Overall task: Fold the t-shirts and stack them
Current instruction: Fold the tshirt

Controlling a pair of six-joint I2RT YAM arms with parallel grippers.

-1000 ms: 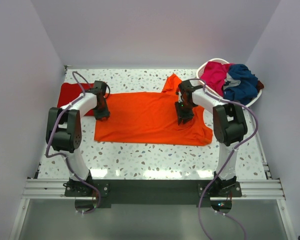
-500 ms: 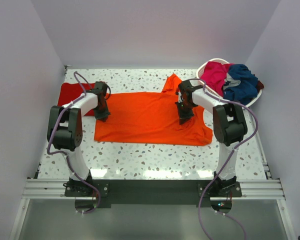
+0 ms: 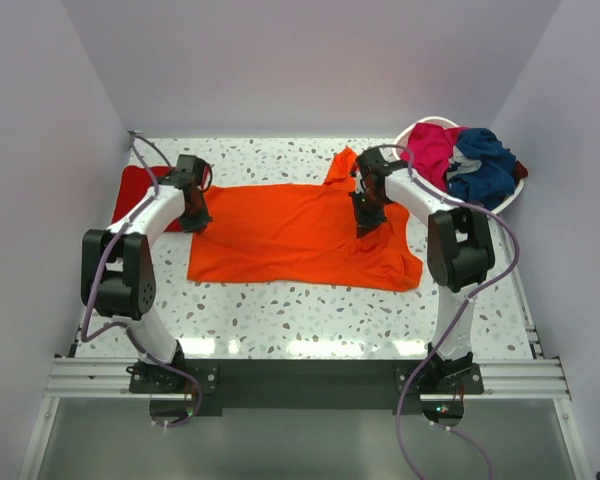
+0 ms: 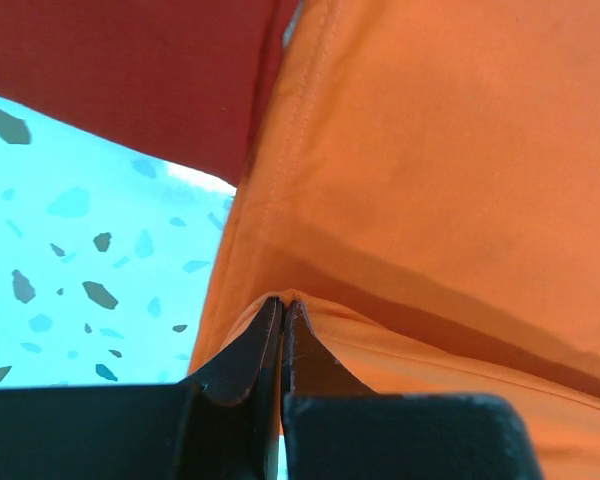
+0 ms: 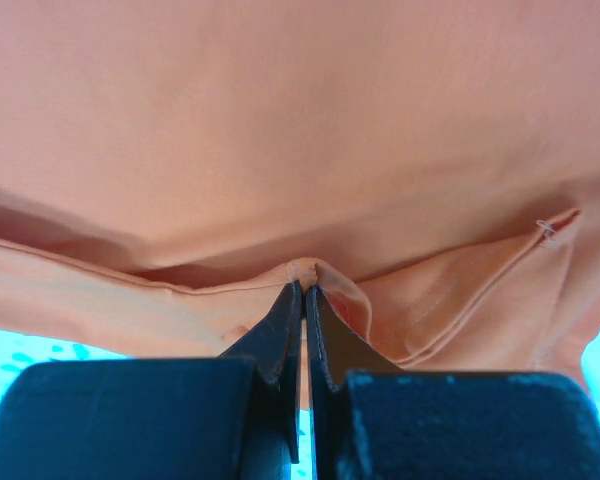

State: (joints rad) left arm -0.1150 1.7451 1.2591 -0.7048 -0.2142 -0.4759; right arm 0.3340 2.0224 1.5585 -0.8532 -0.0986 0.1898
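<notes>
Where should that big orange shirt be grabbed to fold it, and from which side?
From above, at two spread-apart spots: the orange t-shirt lies flat on the table, so only a pinched-up ridge of cloth can be held. The left gripper and right gripper are each shut on such a ridge.

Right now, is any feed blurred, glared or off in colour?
Top external: sharp, even light, glare patches along the speckled white table's near edge. Left wrist: table tinted cyan, left claw a dark silhouette. Right wrist: the large bright orange cloth t-shirt washed to peach, slightly soft.
</notes>
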